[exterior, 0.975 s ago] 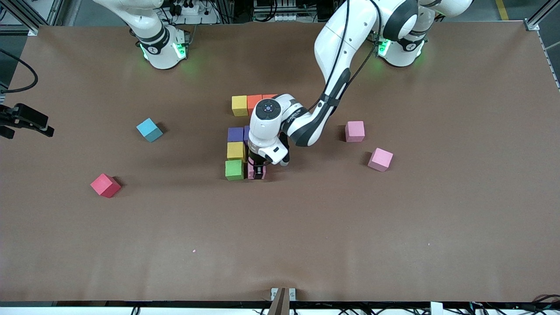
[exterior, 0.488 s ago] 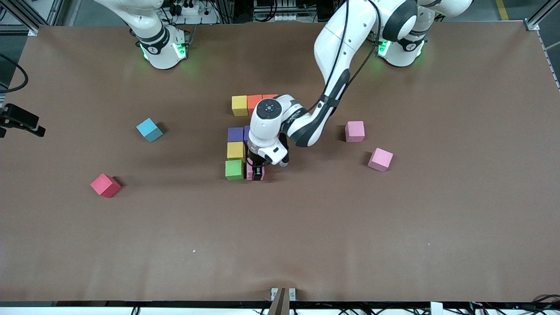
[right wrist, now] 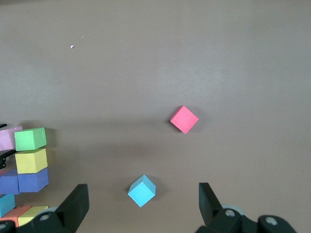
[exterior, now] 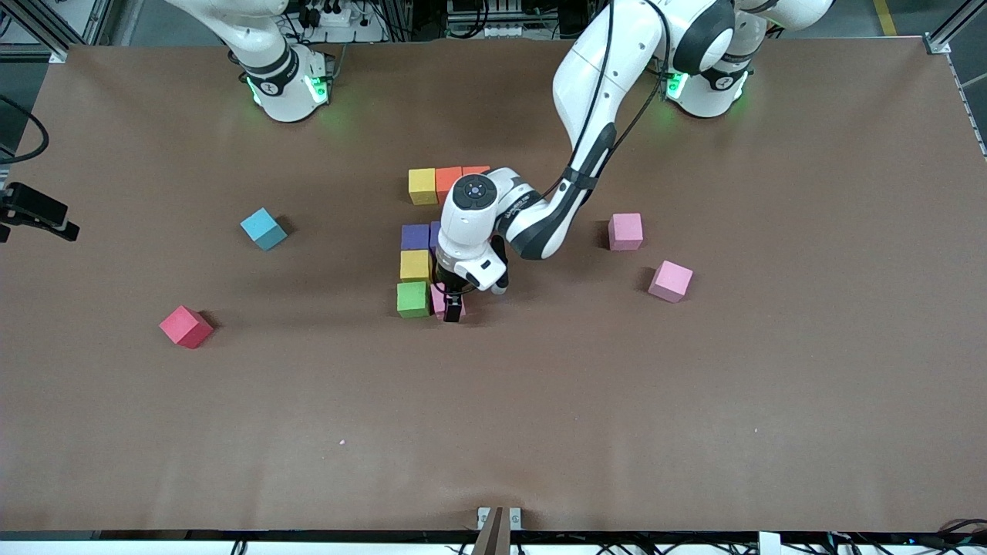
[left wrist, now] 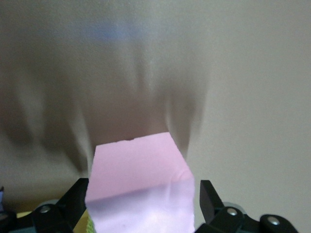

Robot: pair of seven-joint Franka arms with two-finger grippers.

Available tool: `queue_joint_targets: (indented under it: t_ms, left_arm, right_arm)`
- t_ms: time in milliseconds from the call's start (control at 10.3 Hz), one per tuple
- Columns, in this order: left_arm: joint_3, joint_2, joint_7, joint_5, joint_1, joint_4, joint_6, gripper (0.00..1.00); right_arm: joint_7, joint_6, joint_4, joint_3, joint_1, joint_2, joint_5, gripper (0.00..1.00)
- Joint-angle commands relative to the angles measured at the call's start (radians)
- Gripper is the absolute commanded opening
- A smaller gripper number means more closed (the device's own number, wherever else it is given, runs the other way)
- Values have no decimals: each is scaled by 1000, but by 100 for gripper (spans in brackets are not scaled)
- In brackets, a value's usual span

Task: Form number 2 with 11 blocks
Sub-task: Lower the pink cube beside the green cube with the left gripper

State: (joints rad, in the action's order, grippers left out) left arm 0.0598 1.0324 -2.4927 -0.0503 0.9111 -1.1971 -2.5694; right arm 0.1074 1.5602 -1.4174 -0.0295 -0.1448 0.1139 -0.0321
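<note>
a brown matte table cover [exterior: 694,432] fills nearly the whole front view, with aluminium framing and cabling along the top edge and the two arm bases glowing green in the upper part of the frame.

loose pieces ring the middle: a light blue block [exterior: 263,229] and a red block [exterior: 185,327] in the middle-left of the frame, and two pink blocks [exterior: 625,231] [exterior: 670,280] in the middle-right, all well apart from the build.

the number 2 [exterior: 420,239] is partly built at frame centre: a yellow block [exterior: 422,186] and an orange block [exterior: 448,180] in the top row, then a purple block [exterior: 415,236], a second yellow block [exterior: 415,265] and a green block [exterior: 412,299] stacked down the frame. the left arm's wrist covers the rest.

the left gripper [left wrist: 144,204] is low at the build, its fingers spread with narrow gaps either side of a pink block [left wrist: 141,184] that sits on the table touching the green one.

the right gripper [right wrist: 142,206] hangs wide open with nothing in it at the middle-left edge of the front view, waiting.
</note>
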Motion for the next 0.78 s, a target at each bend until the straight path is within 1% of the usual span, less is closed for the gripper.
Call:
queue_joint_targets:
  t_ms: [0, 390, 683]
  left_arm:
    - [18, -35, 3, -14, 9, 7, 49, 100]
    - [23, -127, 3, -11, -5, 4, 196, 100]
    - [28, -216, 32, -7, -84, -16, 363, 100]
  right_arm:
    - [15, -11, 12, -12, -18, -2, -6, 100]
    - [15, -11, 14, -10, -18, -3, -3, 100]
    - [15, -11, 12, -10, -19, -3, 0, 100]
